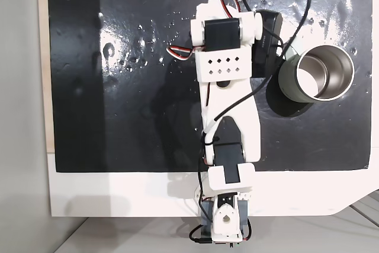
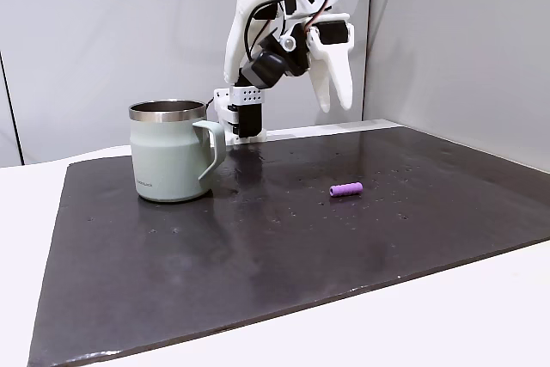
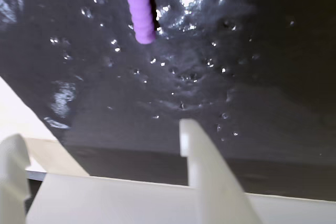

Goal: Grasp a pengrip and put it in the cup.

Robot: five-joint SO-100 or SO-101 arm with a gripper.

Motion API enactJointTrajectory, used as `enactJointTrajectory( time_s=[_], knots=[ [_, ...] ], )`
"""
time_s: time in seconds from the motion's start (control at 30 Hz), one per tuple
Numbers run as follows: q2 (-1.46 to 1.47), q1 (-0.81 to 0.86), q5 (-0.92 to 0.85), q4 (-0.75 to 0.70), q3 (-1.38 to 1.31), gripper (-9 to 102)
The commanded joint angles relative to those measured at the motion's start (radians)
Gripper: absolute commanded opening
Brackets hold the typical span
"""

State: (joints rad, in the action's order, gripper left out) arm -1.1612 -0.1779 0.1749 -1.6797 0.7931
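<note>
The pengrip (image 2: 346, 189) is a short purple ribbed cylinder lying on its side on the black mat, right of centre in a fixed view. It also appears near the top of the wrist view, pengrip (image 3: 140, 11), well ahead of the fingers. The cup (image 2: 172, 152) stands upright at the left with its handle turned toward the pengrip; from above, the cup (image 1: 323, 72) shows its shiny steel inside, with nothing in it. My gripper (image 2: 337, 107) hangs high over the back of the mat, pointing down. The gripper (image 3: 102, 140) is open and holds nothing.
The black mat (image 2: 258, 255) lies on a white table (image 2: 481, 315). The white arm (image 1: 228, 87) stretches across the mat's middle in the top-down fixed view, and black cables (image 1: 284, 4) loop beside the cup. Pale walls (image 2: 464, 40) stand behind the mat.
</note>
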Motion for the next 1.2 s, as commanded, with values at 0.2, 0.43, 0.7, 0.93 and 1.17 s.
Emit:
enactJointTrajectory(
  time_s=[0.2, 0.43, 0.7, 0.93, 1.17],
  knots=[
    [0.175, -0.041, -0.018, -0.006, -0.187, 29],
    [0.298, -0.021, -0.017, -0.006, -0.236, 28],
    [0.442, -0.005, -0.038, -0.008, -0.371, 25],
    [0.555, -0.003, -0.040, -0.008, -0.449, 25],
    [0.646, -0.003, -0.040, -0.008, -0.522, 21]
  ],
)
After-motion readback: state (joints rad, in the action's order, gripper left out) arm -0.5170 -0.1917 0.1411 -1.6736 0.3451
